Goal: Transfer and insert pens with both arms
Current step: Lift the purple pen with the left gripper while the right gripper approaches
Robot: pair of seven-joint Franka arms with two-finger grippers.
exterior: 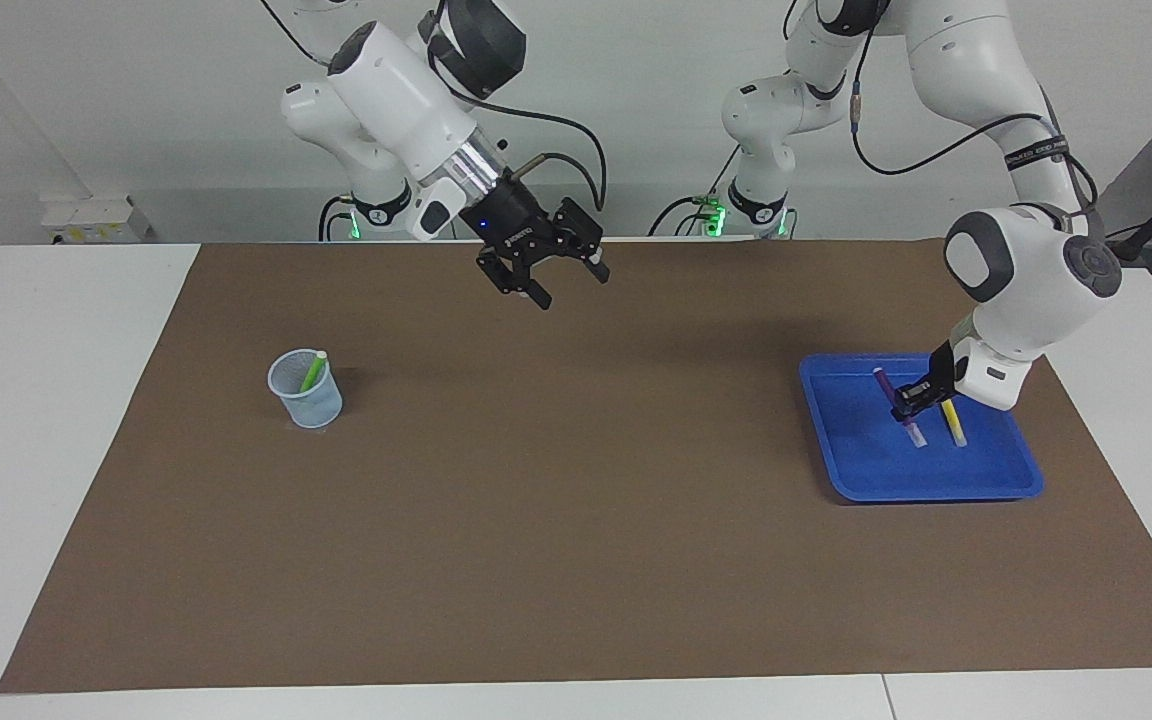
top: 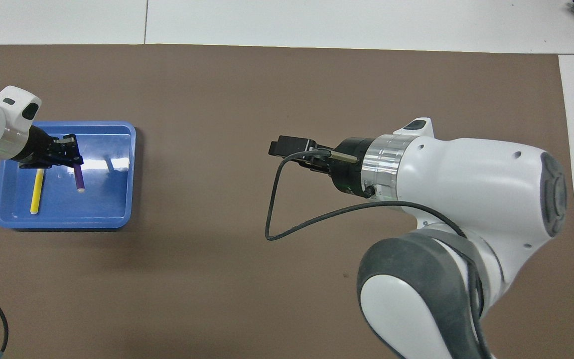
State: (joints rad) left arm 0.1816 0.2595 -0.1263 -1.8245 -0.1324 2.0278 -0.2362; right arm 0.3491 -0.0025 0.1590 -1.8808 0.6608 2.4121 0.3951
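Right gripper [exterior: 548, 280] is up in the air over the brown mat [exterior: 576, 520], about level with the tray and roughly mid-table; its fingers are spread wide with nothing between them. Left gripper [exterior: 911, 400] is over the blue tray [exterior: 936, 485] at the left arm's end of the table, clamped tight on the purple pen [exterior: 894, 405]. Purple pen is tilted, dark end up, pale cap end down; can't tell if the tip touches the tray floor. Yellow pen [exterior: 953, 424] lies flat in the tray just beside the purple one, toward the tray's outer edge, not touched. Mesh cup [exterior: 305, 389] stands on the mat at the right arm's end, about level with the tray. Green pen [exterior: 313, 371] stands in the cup, leaning on the rim, pale cap end up.
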